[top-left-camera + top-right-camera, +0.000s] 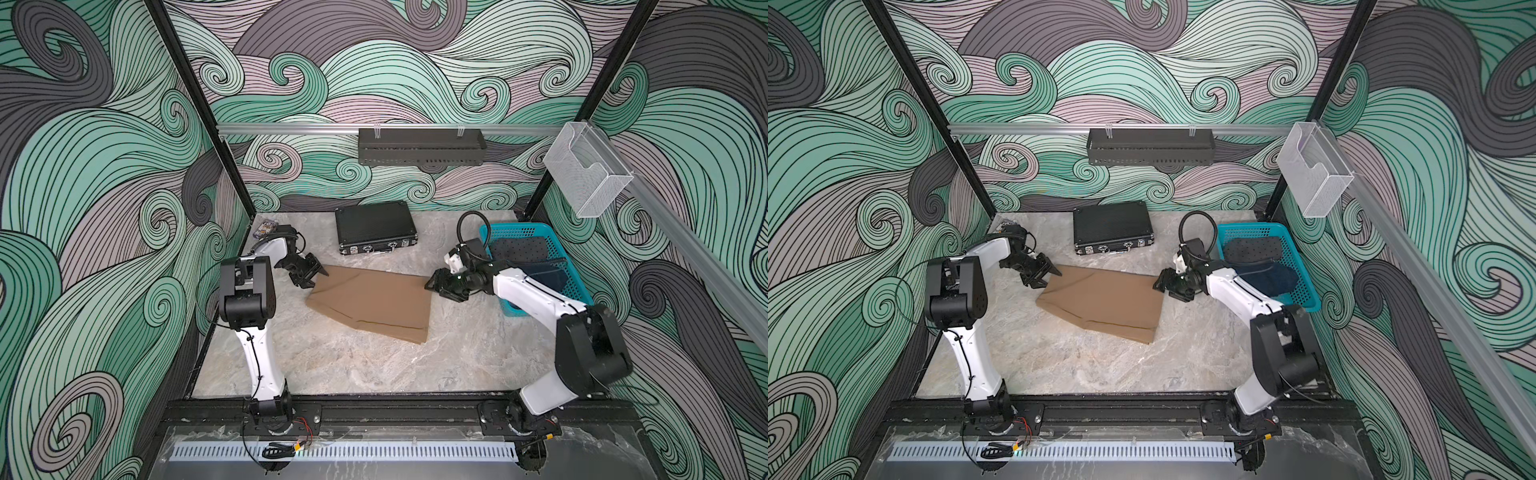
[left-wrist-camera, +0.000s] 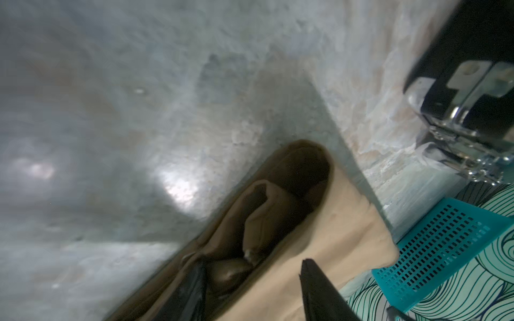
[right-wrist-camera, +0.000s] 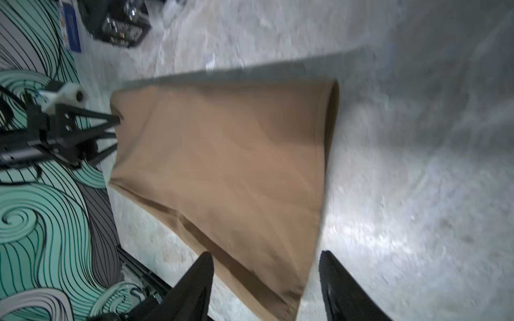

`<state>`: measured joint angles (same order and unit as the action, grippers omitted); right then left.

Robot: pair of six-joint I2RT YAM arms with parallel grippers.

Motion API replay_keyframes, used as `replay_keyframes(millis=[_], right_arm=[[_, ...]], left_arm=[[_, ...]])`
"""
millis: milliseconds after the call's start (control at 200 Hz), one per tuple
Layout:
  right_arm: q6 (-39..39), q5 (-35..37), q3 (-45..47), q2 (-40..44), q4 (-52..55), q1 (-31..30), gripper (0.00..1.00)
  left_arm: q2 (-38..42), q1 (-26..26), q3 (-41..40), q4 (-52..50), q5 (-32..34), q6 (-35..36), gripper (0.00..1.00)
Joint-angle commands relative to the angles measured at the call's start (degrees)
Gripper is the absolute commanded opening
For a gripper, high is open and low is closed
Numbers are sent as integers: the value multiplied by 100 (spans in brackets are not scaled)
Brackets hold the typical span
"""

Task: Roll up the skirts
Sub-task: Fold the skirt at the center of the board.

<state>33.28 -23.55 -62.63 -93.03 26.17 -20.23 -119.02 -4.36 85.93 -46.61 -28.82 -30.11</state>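
Observation:
A tan-brown skirt [image 1: 370,303] [image 1: 1104,303] lies spread flat on the middle of the table. My left gripper [image 1: 318,279] [image 1: 1052,278] [image 2: 250,272] is open at the skirt's far left corner, its jaws standing apart over the edge of the cloth [image 2: 333,241]. My right gripper [image 1: 428,284] [image 1: 1156,286] [image 3: 265,254] is open at the far right corner, and that corner of the skirt [image 3: 222,166] lies slack between the jaws. A dark grey dotted skirt [image 1: 519,249] [image 1: 1252,249] and a dark blue denim skirt [image 1: 548,276] [image 1: 1273,280] lie in the teal basket [image 1: 519,226] [image 1: 1250,226].
A black hard case [image 1: 374,226] [image 1: 1111,228] sits at the back of the table behind the tan skirt. The basket stands at the right edge, behind my right arm. A small packet [image 1: 266,227] lies in the far left corner. Patterned walls enclose three sides.

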Motion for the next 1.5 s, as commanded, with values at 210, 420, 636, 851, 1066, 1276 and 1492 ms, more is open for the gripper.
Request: replay_keyframes(millis=[210, 420, 636, 851, 1066, 1276, 1492], right_arm=[[-312, 854, -1272, -1591, 506, 96, 44], [-377, 949, -1366, -1952, 486, 119, 36], [-265, 1038, -1169, -1802, 261, 142, 39], [-156, 984, -745, -1391, -22, 125, 48], [-145, 861, -411, -637, -83, -253, 49], [-268, 146, -830, -567, 214, -1235, 48], [-596, 380, -497, -372, 443, -1921, 58]], left_arm=[[-846, 136, 1111, -33, -44, 32, 0], [-499, 208, 1452, 114, 104, -147, 0], [-621, 284, 2027, 561, -81, -294, 0], [-1624, 283, 3208, -588, 381, 32, 34], [-1373, 186, 2874, -1299, 672, -1, 51], [-381, 55, 2090, -1557, 1475, -187, 59], [123, -192, 1366, -1354, 1659, -96, 64]])
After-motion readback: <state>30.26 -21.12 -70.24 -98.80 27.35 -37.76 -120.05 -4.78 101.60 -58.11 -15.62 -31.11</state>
